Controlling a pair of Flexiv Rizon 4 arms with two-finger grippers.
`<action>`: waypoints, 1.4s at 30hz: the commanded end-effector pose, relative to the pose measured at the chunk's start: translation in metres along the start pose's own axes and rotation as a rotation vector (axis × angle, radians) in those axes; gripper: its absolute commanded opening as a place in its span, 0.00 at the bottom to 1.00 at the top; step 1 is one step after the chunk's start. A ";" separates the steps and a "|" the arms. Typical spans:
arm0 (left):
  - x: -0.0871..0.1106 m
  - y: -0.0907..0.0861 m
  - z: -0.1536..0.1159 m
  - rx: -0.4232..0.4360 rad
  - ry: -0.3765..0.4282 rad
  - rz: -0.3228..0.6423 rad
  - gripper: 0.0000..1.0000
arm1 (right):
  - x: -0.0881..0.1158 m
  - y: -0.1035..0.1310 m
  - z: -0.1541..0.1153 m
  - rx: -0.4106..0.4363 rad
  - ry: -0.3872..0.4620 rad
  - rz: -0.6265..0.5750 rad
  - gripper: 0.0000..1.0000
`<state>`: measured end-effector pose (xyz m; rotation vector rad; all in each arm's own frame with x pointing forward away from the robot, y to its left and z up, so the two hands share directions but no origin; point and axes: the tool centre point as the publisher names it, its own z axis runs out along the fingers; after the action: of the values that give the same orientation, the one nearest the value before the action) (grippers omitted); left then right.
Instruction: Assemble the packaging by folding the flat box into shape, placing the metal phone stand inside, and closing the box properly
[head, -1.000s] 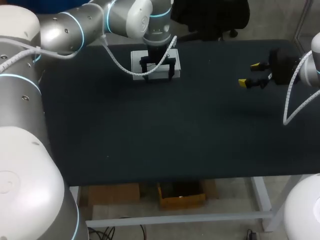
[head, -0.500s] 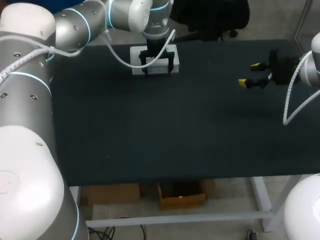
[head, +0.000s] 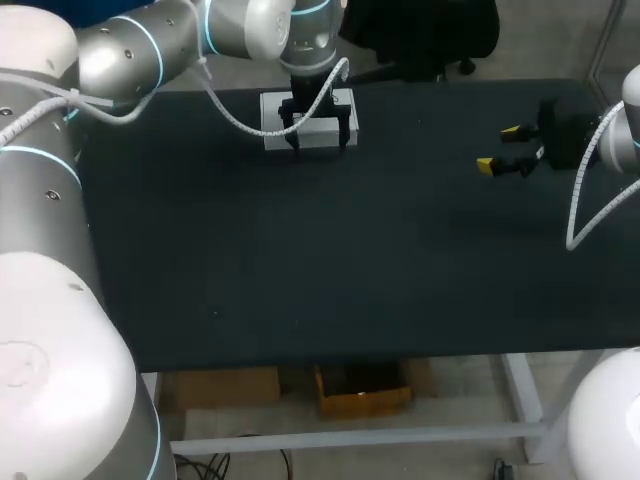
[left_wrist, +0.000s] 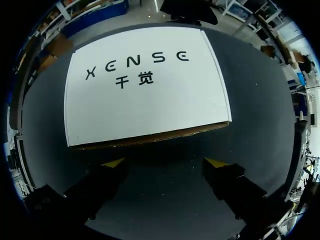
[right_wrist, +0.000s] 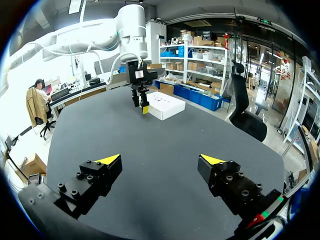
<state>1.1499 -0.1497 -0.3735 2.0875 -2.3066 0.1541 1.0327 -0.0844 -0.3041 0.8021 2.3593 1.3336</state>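
Inspection runs from the near side of the table (head: 300, 280) outward. The near and middle stretches of its dark surface carry none of the task's parts. The right gripper (right_wrist: 161, 160) hangs over the table's right side, well apart from the work. Its fingers are spread wide and released, with only bare table surface between and ahead of them. Farther off, the left gripper (left_wrist: 165, 162) stands at the far side of the table, pointing down. Its fingers are likewise parted and grasp nothing, and only dark table surface shows between the yellow tips. The box (left_wrist: 145, 95) lies just ahead of those tips, square to them and flat on the table. Its white printed lid is down, and a thin brown cardboard edge shows along the side facing the fingers. A dark strip of table separates that edge from the tips, so no contact is recorded. The metal phone stand appears nowhere on the table, in either gripper or beside the box. Assessment: the box is folded into shape and its lid looks closed, so the task appears to be at or near its end. The stand is presumably inside, though that cannot be confirmed. Whether the front flap is fully tucked cannot be told from the brown seam. At most, a final press on that edge and withdrawal of the left arm remain.
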 end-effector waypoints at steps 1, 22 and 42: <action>-0.008 0.082 -0.034 0.313 0.030 0.056 1.00 | 0.000 -0.001 0.000 -0.005 0.002 -0.001 1.00; -0.022 0.150 -0.070 0.424 0.223 0.371 1.00 | 0.000 -0.001 0.000 -0.005 0.002 -0.001 1.00; -0.025 0.158 -0.079 0.339 0.375 0.608 1.00 | 0.000 -0.001 0.000 -0.005 0.002 -0.001 1.00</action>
<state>0.9923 -0.1016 -0.3039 1.2112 -2.6981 0.9031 1.0327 -0.0844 -0.3041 0.8021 2.3594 1.3336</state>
